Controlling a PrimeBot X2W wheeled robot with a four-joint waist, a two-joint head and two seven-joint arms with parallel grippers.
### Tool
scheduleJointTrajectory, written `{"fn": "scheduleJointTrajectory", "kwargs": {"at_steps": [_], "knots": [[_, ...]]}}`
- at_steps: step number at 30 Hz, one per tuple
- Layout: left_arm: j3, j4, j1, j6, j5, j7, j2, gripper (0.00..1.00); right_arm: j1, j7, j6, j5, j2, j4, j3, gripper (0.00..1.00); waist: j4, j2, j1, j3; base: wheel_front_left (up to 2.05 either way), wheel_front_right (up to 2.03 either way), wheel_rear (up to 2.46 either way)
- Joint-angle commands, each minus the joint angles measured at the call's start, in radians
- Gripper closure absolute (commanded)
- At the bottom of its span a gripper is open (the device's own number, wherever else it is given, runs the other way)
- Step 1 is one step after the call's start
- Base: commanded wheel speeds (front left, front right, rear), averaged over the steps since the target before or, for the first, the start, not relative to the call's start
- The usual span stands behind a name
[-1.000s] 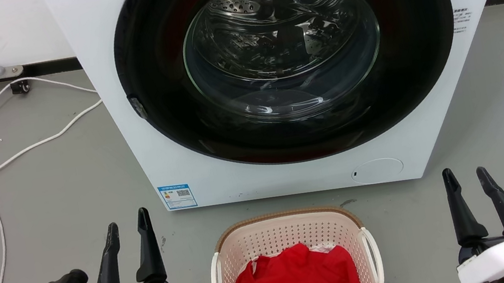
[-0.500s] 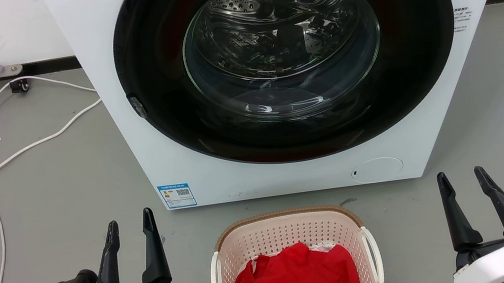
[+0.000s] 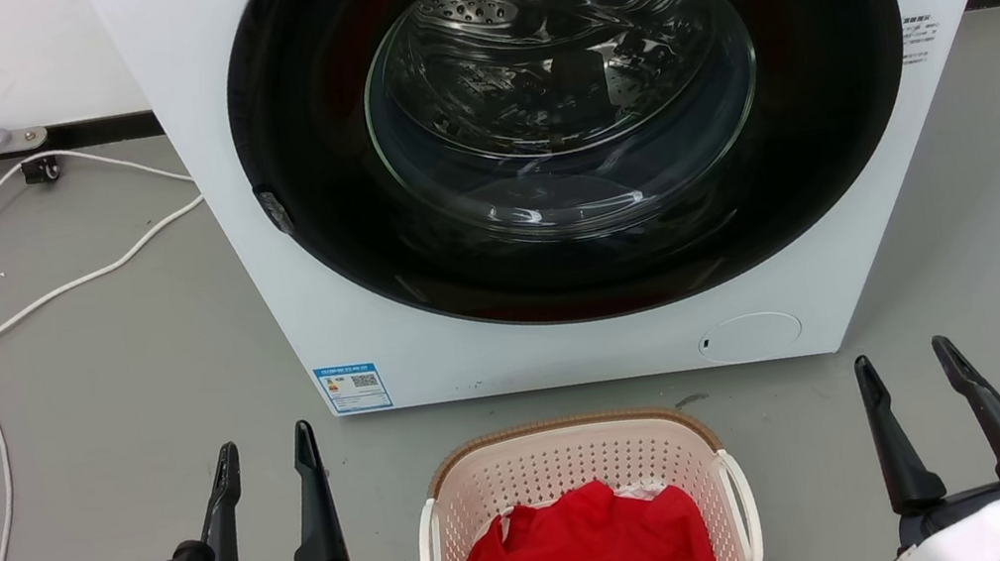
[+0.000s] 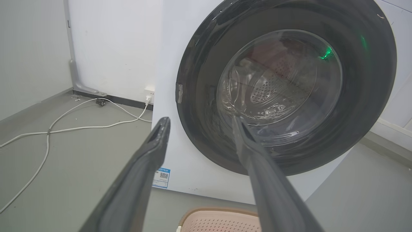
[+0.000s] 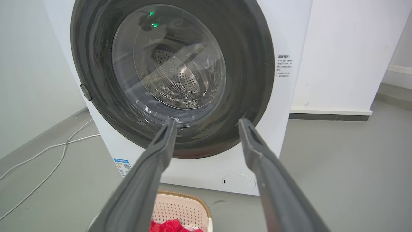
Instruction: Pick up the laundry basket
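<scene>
At bottom centre of the head view, the laundry basket sits on the floor between our left gripper and right gripper, both spread open and empty, so we're only approaching, and next each must close in on a white side handle.

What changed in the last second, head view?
Both grippers drifted inward toward the basket and slightly down the view: left gripper moved rightward, right gripper leftward. Both are open and holding nothing. The basket, red cloth and washer have not moved.
</scene>
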Motion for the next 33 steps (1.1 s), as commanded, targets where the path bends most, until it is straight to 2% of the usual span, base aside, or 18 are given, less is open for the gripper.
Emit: {"fn": "scheduleJointTrajectory", "kwargs": {"at_steps": [1, 20, 33], "knots": [[-0.002, -0.008, 0.008, 0.005, 0.02, -0.008, 0.003, 0.0, 0.009, -0.009, 0.0, -0.023, -0.001, -0.01, 0.002, 0.0, -0.001, 0.0, 0.0, 0.0, 0.0, 0.0, 0.0], [-0.002, -0.012, 0.026, 0.009, 0.155, -0.042, 0.003, 0.0, 0.03, -0.042, 0.0, -0.169, -0.001, -0.019, 0.007, 0.0, 0.001, 0.0, 0.0, 0.003, 0.0, 0.0, 0.0], [0.001, -0.001, 0.029, 0.013, 0.145, -0.041, 0.003, 0.0, 0.026, -0.041, 0.0, -0.157, -0.001, -0.01, -0.004, 0.0, 0.002, 0.0, 0.0, 0.007, 0.0, 0.0, 0.0]]}}
